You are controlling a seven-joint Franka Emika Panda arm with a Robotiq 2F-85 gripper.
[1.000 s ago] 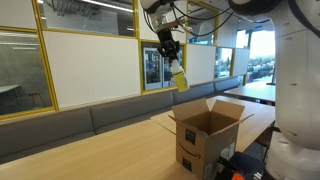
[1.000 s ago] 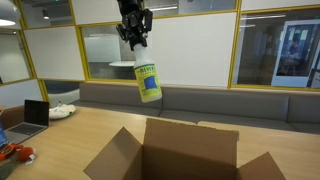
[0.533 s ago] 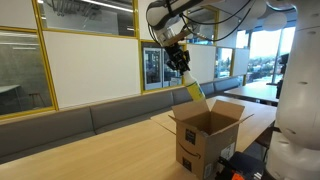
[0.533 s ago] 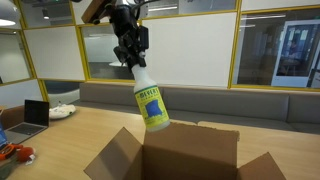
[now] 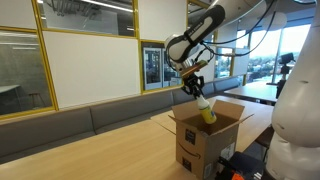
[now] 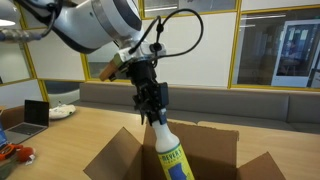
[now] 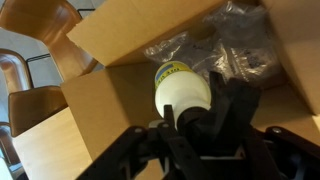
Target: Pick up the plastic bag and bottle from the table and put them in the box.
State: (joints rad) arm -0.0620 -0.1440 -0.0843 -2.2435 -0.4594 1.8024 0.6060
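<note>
My gripper is shut on the neck of a white bottle with a yellow and blue label. The bottle hangs neck up, half inside the open cardboard box. It also shows in an exterior view with the gripper above the box. In the wrist view the bottle points down into the box. A clear plastic bag lies crumpled on the box floor beneath it.
The box stands on a wooden table. A grey bench runs along the glass wall behind. A laptop and a white item lie at the table's far end.
The gripper has come down with the bottle, from well above the box to its opening. The bottle's lower half is now inside the box.
</note>
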